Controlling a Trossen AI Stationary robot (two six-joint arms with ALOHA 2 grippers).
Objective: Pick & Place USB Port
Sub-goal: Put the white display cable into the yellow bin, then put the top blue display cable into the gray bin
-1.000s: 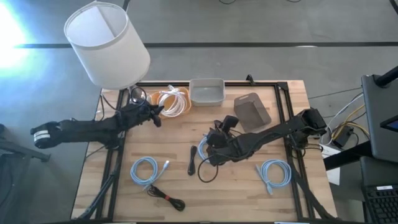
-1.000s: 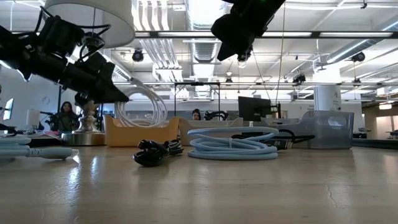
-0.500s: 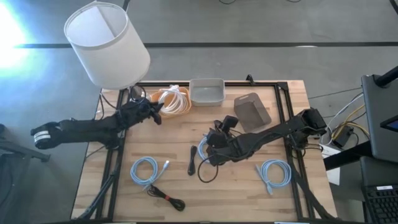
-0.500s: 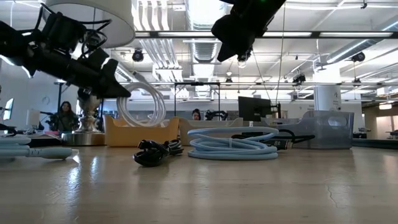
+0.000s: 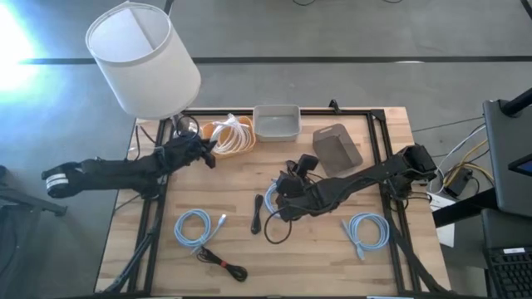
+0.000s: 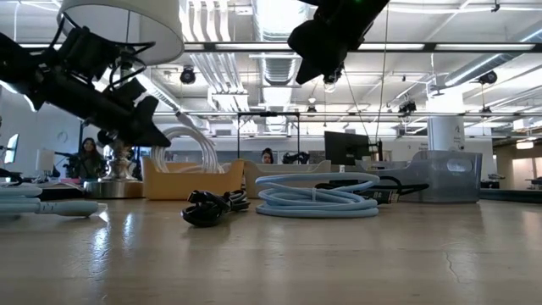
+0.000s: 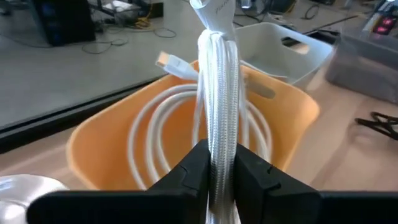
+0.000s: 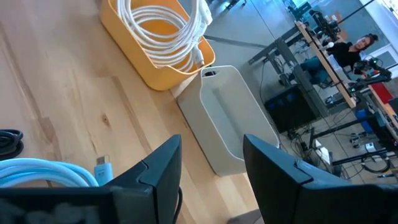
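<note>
A white USB cable coil (image 5: 231,133) sits partly in an orange bin (image 5: 247,148) at the table's far side. My left gripper (image 5: 208,149) is at the bin's left edge, shut on the coil's bundled strands (image 7: 217,93). A white plug (image 7: 174,64) sticks out of the loops. My right gripper (image 5: 283,203) hovers open and empty over a light blue cable coil (image 5: 270,195) at mid table; the right wrist view (image 8: 211,155) shows nothing between its fingers. My left gripper pinches the coil's gathered strands (image 7: 217,146) between its two fingers (image 7: 194,168), at the coil's side nearest the arm. The fingers come from the table's left, slanting down, and lie along the bundle. The loops (image 7: 161,118) reach into the orange bin (image 7: 99,155).
A grey bin (image 5: 276,122) stands right of the orange one, a grey box (image 5: 337,149) farther right. A white lamp (image 5: 141,58) is at the far left corner. Two more blue coils (image 5: 193,226) (image 5: 367,231) and black cables (image 5: 258,214) (image 5: 223,264) lie near the front.
My left gripper rose slightly, then dipped down toward the orange bin, still shut on the white coil. The coil's loops now sit lower in the bin than a second ago.
</note>
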